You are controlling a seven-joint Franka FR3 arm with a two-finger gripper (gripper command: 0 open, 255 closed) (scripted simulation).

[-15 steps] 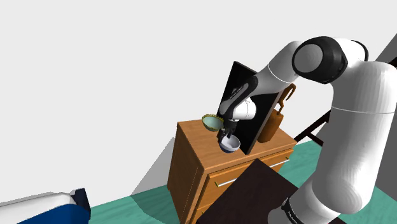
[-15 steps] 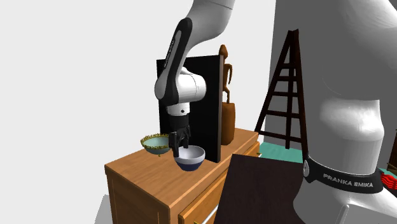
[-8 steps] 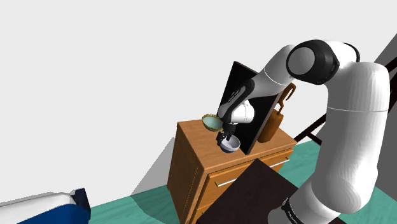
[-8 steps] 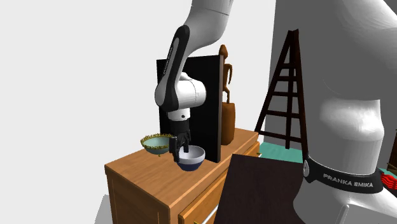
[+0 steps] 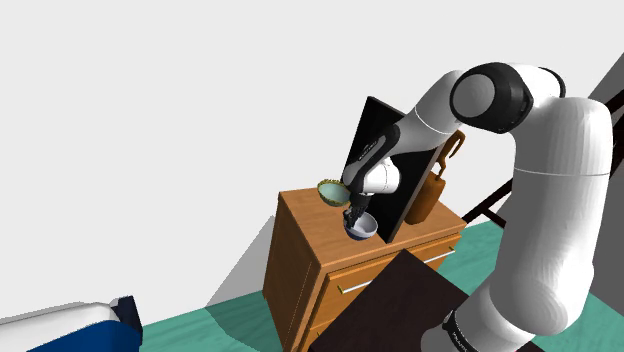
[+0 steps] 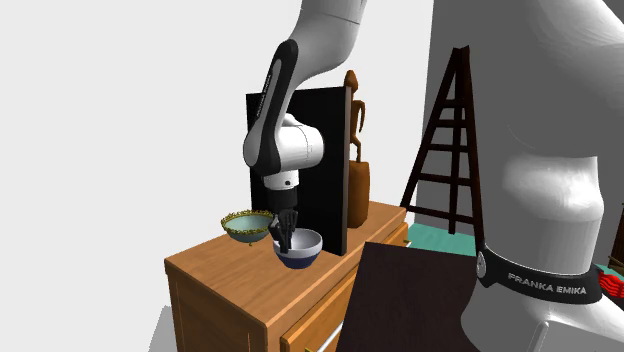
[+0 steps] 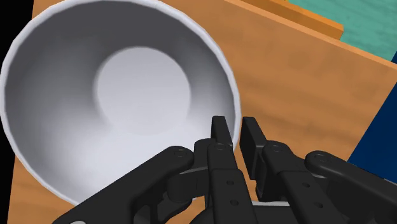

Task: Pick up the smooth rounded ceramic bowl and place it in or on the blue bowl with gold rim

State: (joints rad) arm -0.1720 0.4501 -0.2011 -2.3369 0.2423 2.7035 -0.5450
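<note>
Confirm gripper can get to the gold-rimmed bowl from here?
Likely yes. The gold-rimmed bowl sits just beside the gripper on the wooden cabinet top, with nothing between them. The fingers are clamped on the rim of the pale-lined bowl, so it comes along.

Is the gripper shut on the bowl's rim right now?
Shut: the gripper pinches the rim of the bowl, one finger inside, one outside. The bowl sits upright on the wooden cabinet.
</note>
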